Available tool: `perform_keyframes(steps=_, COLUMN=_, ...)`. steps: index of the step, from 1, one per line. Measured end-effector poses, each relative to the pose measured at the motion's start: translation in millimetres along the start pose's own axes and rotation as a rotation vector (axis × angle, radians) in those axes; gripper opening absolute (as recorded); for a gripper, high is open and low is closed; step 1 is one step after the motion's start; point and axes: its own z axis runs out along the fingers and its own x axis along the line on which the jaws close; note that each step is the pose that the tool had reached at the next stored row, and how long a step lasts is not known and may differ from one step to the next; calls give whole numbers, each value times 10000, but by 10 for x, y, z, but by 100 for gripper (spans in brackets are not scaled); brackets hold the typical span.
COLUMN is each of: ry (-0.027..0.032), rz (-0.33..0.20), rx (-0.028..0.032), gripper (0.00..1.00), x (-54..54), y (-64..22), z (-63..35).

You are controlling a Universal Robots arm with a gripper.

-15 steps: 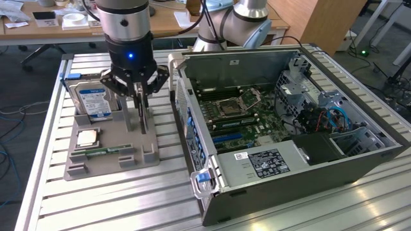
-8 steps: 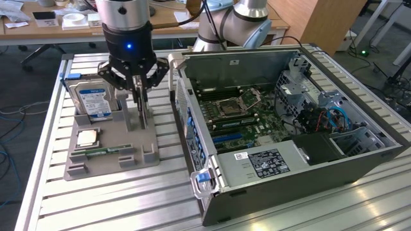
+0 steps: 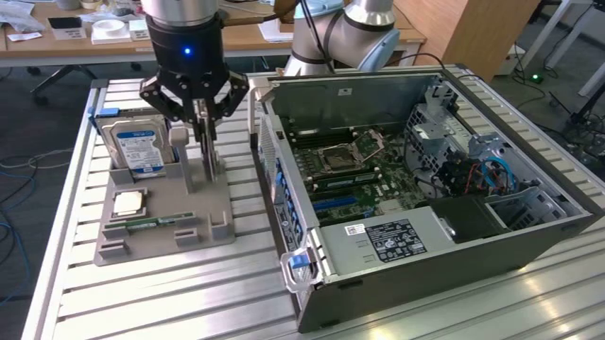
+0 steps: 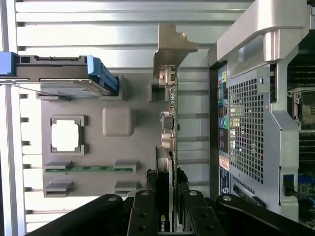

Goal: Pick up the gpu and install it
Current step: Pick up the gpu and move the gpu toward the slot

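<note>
Wrist view: gpu (image 4: 171,132) pinched at the grey tray (image 4: 140,152)

Your gripper (image 3: 203,131) is clamped on the gpu, one finger against each face. You'll see the card standing on edge at the grey tray, between the hard drive (image 3: 140,145) and the open computer case (image 3: 444,262).

1. One gpu (image 4: 171,142), clamped in the one gripper (image 4: 166,196).
2. One hard drive (image 3: 140,147), just beside the gripper.
3. One processor chip (image 3: 129,204), near it.
4. One RAM strip (image 3: 151,222).
5. One grey holder tray (image 3: 156,244) below it.
6. One open computer case (image 3: 444,265).
</note>
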Motion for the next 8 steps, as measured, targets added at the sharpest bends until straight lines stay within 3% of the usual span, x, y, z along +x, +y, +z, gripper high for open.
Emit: perform_keyframes(steps=8, ry=-1, rz=1, rx=0, gripper=26, x=-4, y=9, z=-173)
